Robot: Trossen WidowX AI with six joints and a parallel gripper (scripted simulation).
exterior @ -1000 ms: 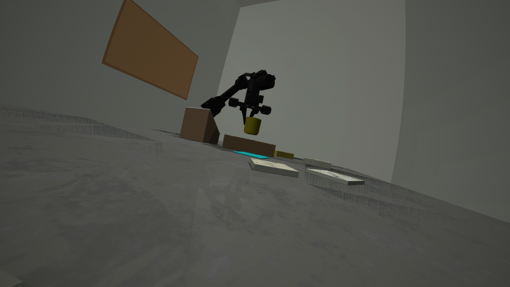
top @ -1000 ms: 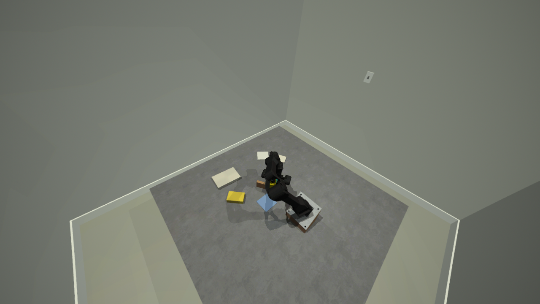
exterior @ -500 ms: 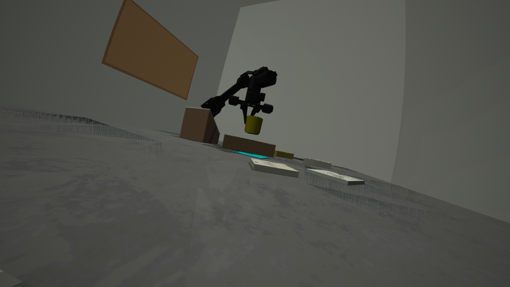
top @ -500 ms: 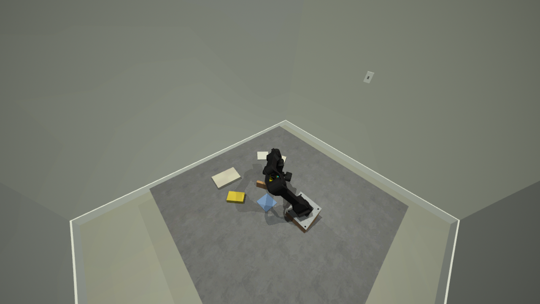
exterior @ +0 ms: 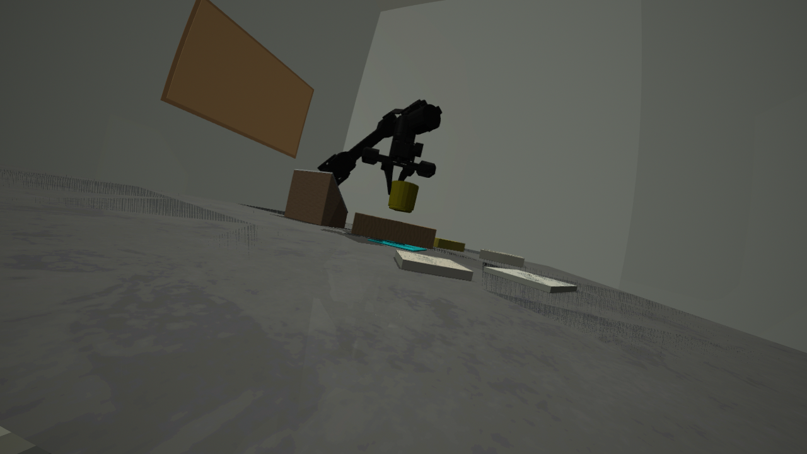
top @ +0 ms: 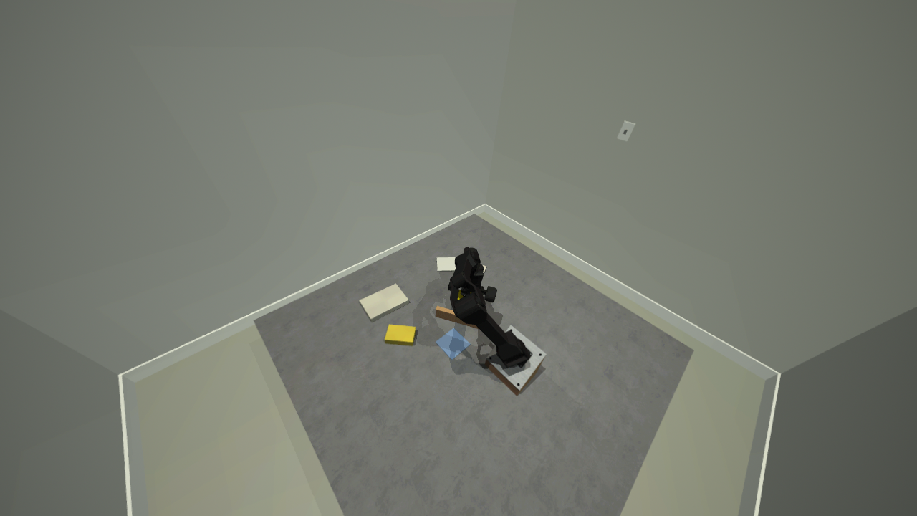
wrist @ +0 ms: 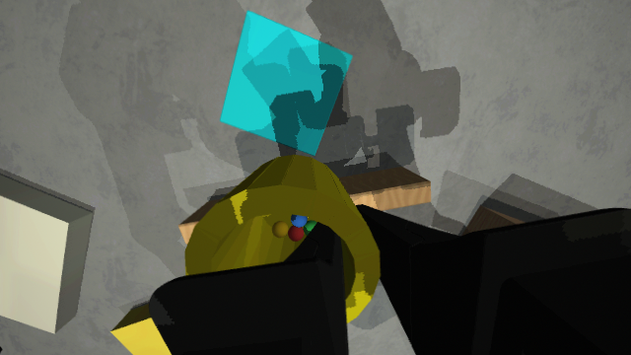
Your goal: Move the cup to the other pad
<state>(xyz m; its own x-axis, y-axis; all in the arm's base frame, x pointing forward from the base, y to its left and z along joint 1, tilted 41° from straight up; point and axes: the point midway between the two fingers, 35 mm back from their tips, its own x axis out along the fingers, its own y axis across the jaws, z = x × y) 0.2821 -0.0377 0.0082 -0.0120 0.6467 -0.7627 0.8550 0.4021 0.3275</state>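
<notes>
My gripper (exterior: 396,185) (wrist: 345,215) is shut on the wall of the yellow cup (top: 460,294) (exterior: 403,196) (wrist: 256,194), one finger inside the rim and one outside. The cup hangs in the air, roughly upright with a slight tilt, above the level of the wooden bar. Several marbles (wrist: 296,233) lie inside it. The cyan pad (exterior: 394,244) (wrist: 253,89) lies flat just beyond the cup in the wrist view; the arm hides it in the top view. The blue pad (top: 452,344) lies on the other side of the bar, nearer the arm's base.
The wooden bar (top: 444,313) (exterior: 393,227) (wrist: 394,193) stands between the pads, partly behind the cup in the wrist view. A yellow block (top: 400,333) (exterior: 449,244) (wrist: 143,336) and a cream slab (top: 383,301) (wrist: 30,266) lie to one side. Pale slabs (top: 444,264) (exterior: 434,266) lie beyond the cyan pad.
</notes>
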